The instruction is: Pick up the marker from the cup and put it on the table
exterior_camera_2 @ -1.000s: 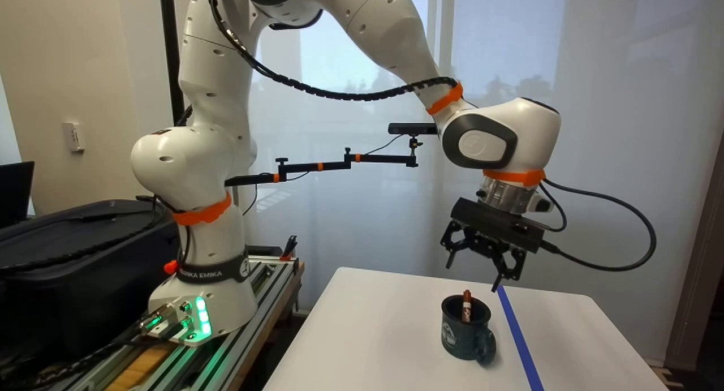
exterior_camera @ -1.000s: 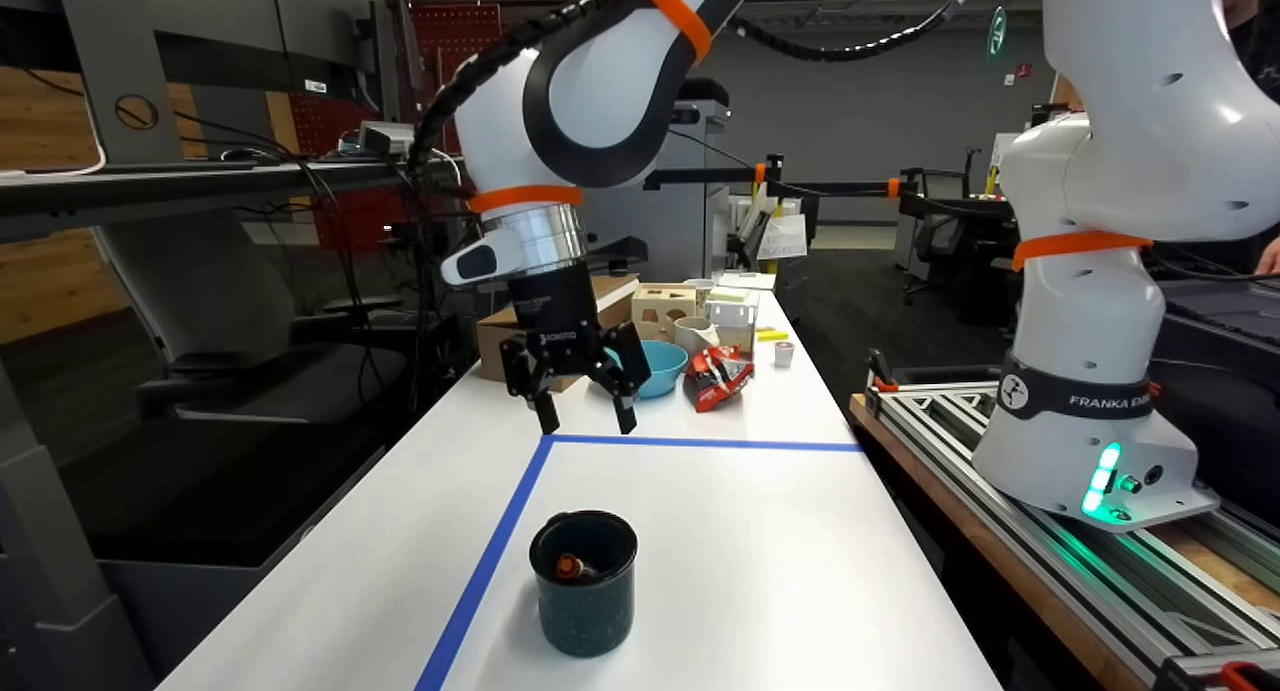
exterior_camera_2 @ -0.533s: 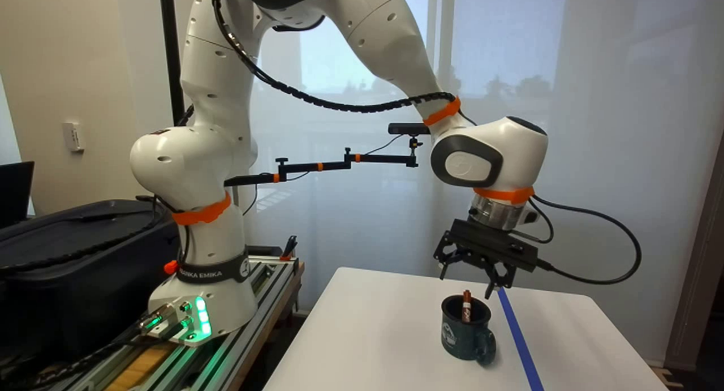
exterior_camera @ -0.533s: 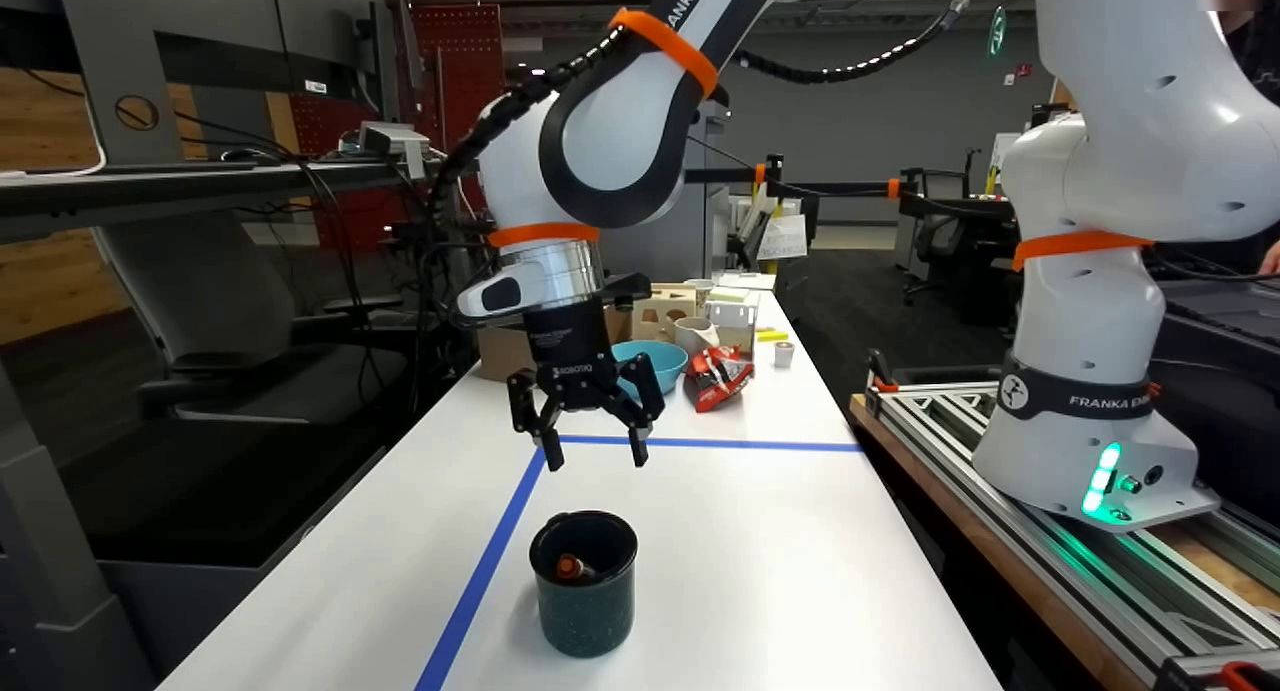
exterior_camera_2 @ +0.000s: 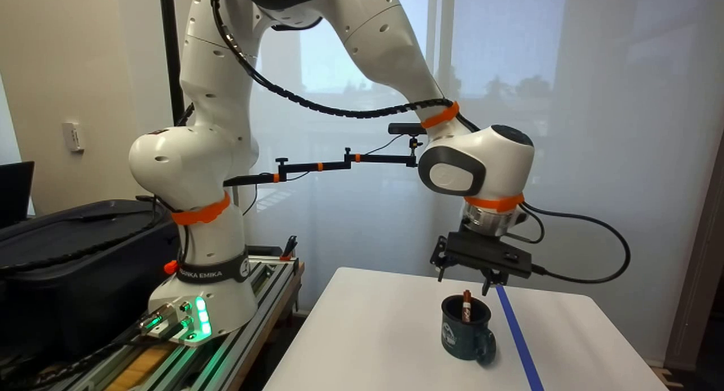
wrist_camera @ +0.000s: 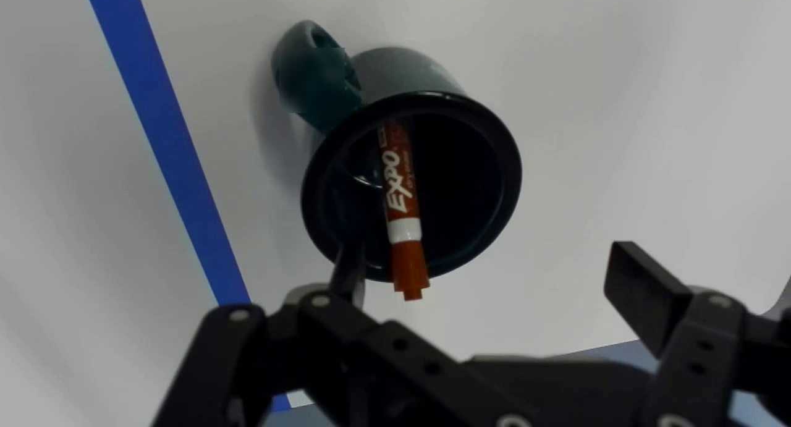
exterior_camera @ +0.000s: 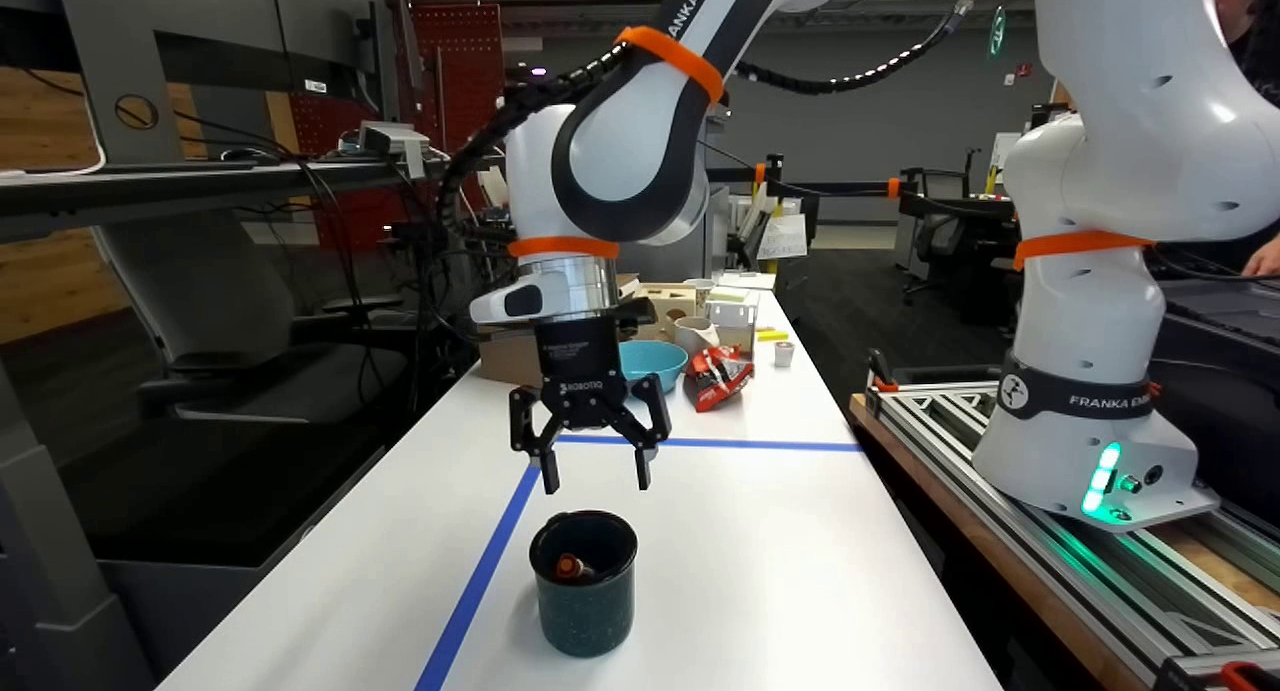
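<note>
Centre of the wrist view: marker (wrist_camera: 400,192) leans in the cup (wrist_camera: 460,173), tool (wrist_camera: 485,257) spread above
If lowered this far off-centre, the lower-left finger (wrist_camera: 349,275) could strike the rim (wrist_camera: 512,170) and tip the cup

In both exterior views the cup (exterior_camera_2: 466,341) hid the lower part of the marker (exterior_camera_2: 466,307) and the top edge cut off the arm (exterior_camera_2: 390,46), the gripper (exterior_camera: 597,488) covered some of the bowl (exterior_camera: 662,360) in an exterior view, while in the wrist view the handle (wrist_camera: 315,81) was partly blurred and the gripper cropped.
</note>
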Controlling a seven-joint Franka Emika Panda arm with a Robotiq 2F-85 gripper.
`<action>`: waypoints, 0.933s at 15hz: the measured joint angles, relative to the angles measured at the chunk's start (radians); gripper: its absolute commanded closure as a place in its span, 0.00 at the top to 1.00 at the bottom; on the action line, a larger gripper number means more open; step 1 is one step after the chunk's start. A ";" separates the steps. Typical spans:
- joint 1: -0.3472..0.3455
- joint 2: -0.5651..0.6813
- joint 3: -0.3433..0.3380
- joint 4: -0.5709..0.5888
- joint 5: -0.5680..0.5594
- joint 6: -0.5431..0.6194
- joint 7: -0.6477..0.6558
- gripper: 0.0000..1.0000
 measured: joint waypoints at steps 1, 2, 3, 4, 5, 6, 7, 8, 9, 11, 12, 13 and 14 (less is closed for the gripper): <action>-0.001 0.001 0.002 -0.010 0.013 0.010 -0.020 1.00; -0.002 0.003 0.004 -0.019 0.026 0.018 -0.039 1.00; -0.003 0.004 0.005 -0.024 0.039 0.029 -0.056 1.00; -0.004 0.006 0.007 -0.025 0.053 0.037 -0.072 1.00; -0.005 0.008 0.010 -0.025 0.067 0.048 -0.087 1.00; -0.008 0.009 0.014 -0.025 0.082 0.054 -0.101 1.00; -0.012 0.010 0.017 -0.024 0.095 0.060 -0.113 1.00; -0.015 0.011 0.020 -0.024 0.108 0.064 -0.124 1.00; -0.016 0.013 0.023 -0.023 0.119 0.065 -0.133 1.00; -0.018 0.023 0.027 -0.022 0.139 0.067 -0.152 1.00; -0.019 0.031 0.031 -0.022 0.149 0.068 -0.160 1.00; -0.020 0.040 0.034 -0.021 0.160 0.071 -0.168 1.00; -0.021 0.050 0.038 -0.020 0.169 0.076 -0.175 0.99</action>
